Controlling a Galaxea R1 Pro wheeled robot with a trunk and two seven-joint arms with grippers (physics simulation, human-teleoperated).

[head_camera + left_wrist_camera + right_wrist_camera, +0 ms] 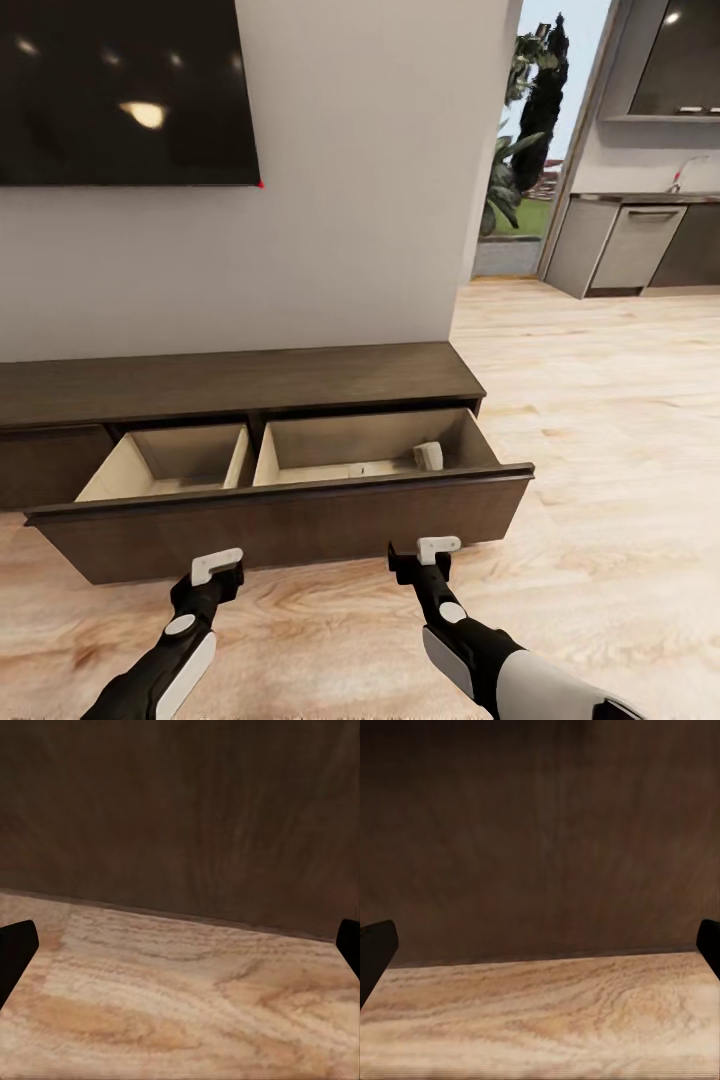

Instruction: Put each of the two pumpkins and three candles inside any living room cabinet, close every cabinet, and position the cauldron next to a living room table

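Observation:
The long dark-brown cabinet (pixel 230 382) stands against the wall with its wide drawer (pixel 290 525) pulled out. The drawer has two light-walled compartments. A small beige candle (pixel 428 456) lies at the right end of the right compartment; the left compartment looks empty. My left gripper (pixel 215 570) and right gripper (pixel 425 555) hover low just in front of the drawer front, both open and holding nothing. In each wrist view the dark drawer front (pixel 180 817) (pixel 540 832) rises close ahead, between the widely spread fingertips (pixel 15 952) (pixel 375 949). Pumpkins, cauldron and table are out of view.
A large black TV (pixel 120 90) hangs on the wall above the cabinet. To the right, light wood floor (pixel 600 420) runs toward grey kitchen cupboards (pixel 630 245) and a glass door with plants (pixel 520 150) outside.

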